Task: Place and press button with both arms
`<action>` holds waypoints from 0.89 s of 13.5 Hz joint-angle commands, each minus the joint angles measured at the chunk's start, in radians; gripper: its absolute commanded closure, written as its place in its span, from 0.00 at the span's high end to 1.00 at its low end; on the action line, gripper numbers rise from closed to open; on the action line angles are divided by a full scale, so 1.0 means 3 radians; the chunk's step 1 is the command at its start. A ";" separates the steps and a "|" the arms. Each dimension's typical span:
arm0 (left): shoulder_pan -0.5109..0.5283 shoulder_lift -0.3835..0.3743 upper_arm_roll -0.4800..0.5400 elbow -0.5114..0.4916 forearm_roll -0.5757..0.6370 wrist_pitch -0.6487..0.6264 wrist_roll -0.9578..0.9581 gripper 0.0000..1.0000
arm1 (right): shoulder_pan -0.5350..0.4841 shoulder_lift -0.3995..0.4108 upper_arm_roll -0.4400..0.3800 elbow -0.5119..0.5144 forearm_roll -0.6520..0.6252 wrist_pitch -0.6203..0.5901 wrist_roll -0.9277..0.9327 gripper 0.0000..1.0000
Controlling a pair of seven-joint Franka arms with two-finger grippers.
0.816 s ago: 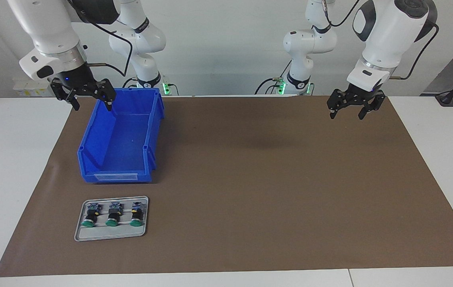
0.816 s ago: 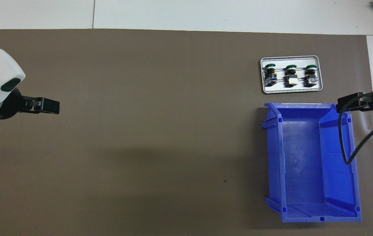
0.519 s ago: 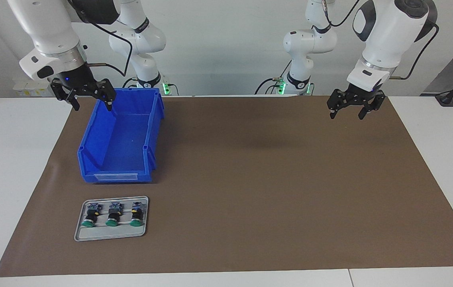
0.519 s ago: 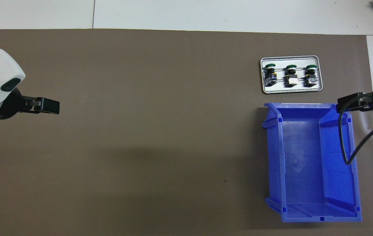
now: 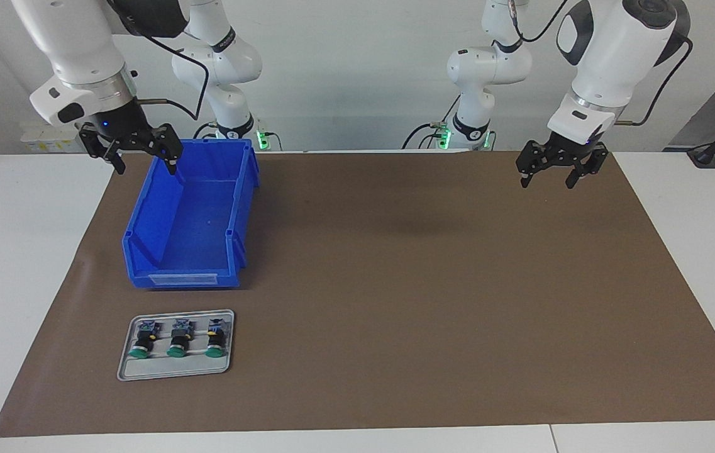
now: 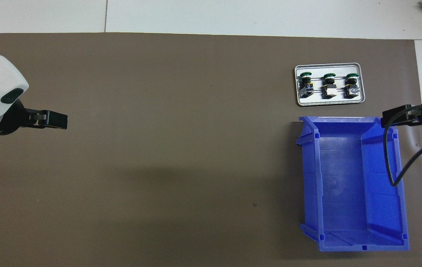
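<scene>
Right gripper [image 5: 141, 159] hung jaws-wide over blue bin's [image 5: 188, 217] rim, left gripper [image 5: 554, 173] hung jaws-wide over brown mat [image 5: 432, 283], three green-capped buttons [image 5: 176, 338] lay side by side on grey tray [image 5: 175, 369], at bin's six o'clock in facing view.

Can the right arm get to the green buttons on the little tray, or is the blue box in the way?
Probably yes. The right gripper hangs open above the blue bin's edge, high enough to pass over it. The three buttons lie uncovered on the tray, just past the bin.
</scene>
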State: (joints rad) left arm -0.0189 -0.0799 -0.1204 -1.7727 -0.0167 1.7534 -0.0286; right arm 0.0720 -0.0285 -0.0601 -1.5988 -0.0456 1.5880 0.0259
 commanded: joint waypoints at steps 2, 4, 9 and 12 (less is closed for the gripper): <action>0.0053 -0.0107 -0.0028 -0.0120 -0.0036 0.0041 0.0034 1.00 | -0.0051 0.0058 0.0016 -0.0121 0.0019 0.0519 -0.0097 1.00; 0.0053 -0.0102 -0.0028 -0.0120 -0.0036 0.0046 0.0034 1.00 | -0.0086 0.0232 0.0016 -0.0121 0.0029 0.0821 -0.0056 1.00; 0.0053 -0.0107 -0.0028 -0.0120 -0.0036 0.0041 0.0034 1.00 | -0.0209 0.1075 0.0021 -0.0096 0.0157 0.1970 -0.0066 1.00; 0.0053 -0.0107 -0.0033 -0.0120 -0.0036 0.0041 0.0034 1.00 | -0.0199 0.1444 0.0026 -0.0091 0.0372 0.2442 -0.0076 1.00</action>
State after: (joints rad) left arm -0.0189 -0.0799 -0.1205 -1.7727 -0.0167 1.7534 -0.0286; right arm 0.0202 0.3582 -0.0603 -1.6485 0.0339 2.2769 0.0254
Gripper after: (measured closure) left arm 0.000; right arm 0.000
